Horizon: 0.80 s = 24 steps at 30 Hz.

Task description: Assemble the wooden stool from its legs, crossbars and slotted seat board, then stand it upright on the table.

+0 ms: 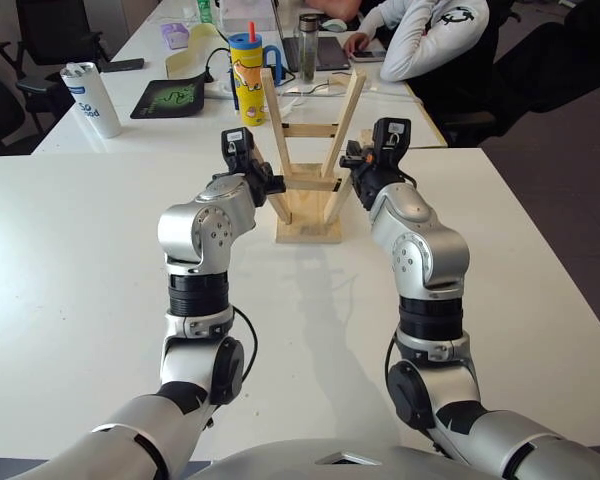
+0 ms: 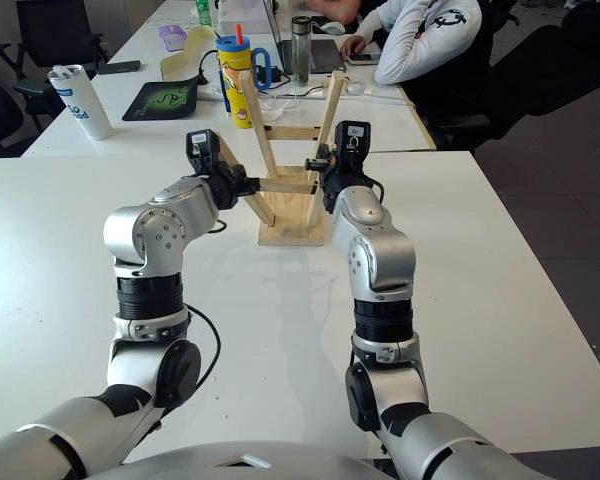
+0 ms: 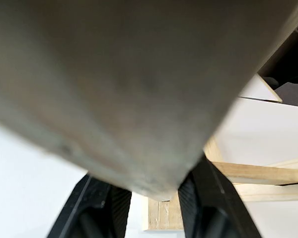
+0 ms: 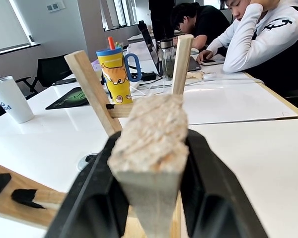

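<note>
The pale wooden stool [image 1: 308, 190] is stood upside down on the white tabletop [image 1: 80, 260], between the two claws, its long legs [image 1: 272, 110] pointing up. One leg is pinched by the left claw [image 1: 274, 187], another by the right claw [image 1: 349, 168].

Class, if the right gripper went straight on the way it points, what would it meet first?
The right gripper is shut on a pale wooden stool leg, so that comes first. Beyond it, probably the stool's far upright leg, though depth is unclear.

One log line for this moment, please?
stool: inverted on table | left gripper: shut on left leg | right gripper: shut on right leg
</note>
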Tool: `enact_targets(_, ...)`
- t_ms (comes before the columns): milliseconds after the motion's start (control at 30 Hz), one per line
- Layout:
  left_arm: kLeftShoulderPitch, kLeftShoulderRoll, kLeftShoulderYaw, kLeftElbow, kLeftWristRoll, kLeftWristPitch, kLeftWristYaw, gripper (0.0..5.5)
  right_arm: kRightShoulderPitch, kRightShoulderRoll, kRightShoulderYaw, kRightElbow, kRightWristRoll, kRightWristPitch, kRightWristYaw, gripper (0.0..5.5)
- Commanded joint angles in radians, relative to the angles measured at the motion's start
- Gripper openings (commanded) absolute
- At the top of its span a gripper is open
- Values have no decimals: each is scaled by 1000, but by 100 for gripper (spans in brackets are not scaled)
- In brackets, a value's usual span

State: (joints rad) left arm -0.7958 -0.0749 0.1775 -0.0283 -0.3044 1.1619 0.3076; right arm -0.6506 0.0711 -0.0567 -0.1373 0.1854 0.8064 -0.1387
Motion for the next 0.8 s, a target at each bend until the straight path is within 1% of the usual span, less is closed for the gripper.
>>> enact_targets(33,37,-53,-30,88,5,93,-23,128,-59,52,75,-4,65,14,103,112)
enact_targets(200,63,-39,-46,64,18,101,-46,128,-50,50,76,-3,56,16,102,112)
enact_targets(300,76,-25,-87,55,36,84,-68,128,-45,49,78,2,48,15,103,112)
enact_targets(400,80,-3,-129,36,63,48,-89,128,-40,46,81,9,36,5,102,112)
enact_targets(500,90,33,-173,-8,76,-57,-155,128,-34,41,79,17,24,-11,100,112)
enact_targets(533,94,38,-175,-20,76,-73,-168,157,-33,40,77,21,20,-18,97,112)
enact_targets(567,98,40,-175,-25,80,-90,-176,159,-34,39,74,26,16,-26,94,112)
enact_targets(600,100,39,-173,-27,82,-95,-181,185,-34,37,72,29,13,-32,92,112)
enact_targets(700,110,36,-172,-22,92,-98,-187,239,-35,34,70,38,9,-48,92,112)
enact_targets(733,112,36,-166,-18,98,-103,-185,248,-36,33,69,41,8,-53,91,112)
enact_targets(767,113,37,-162,-15,104,-107,-186,269,-36,33,68,42,7,-56,89,112)
enact_targets(800,113,38,-155,-16,104,-115,-188,269,-36,33,68,42,5,-61,87,112)
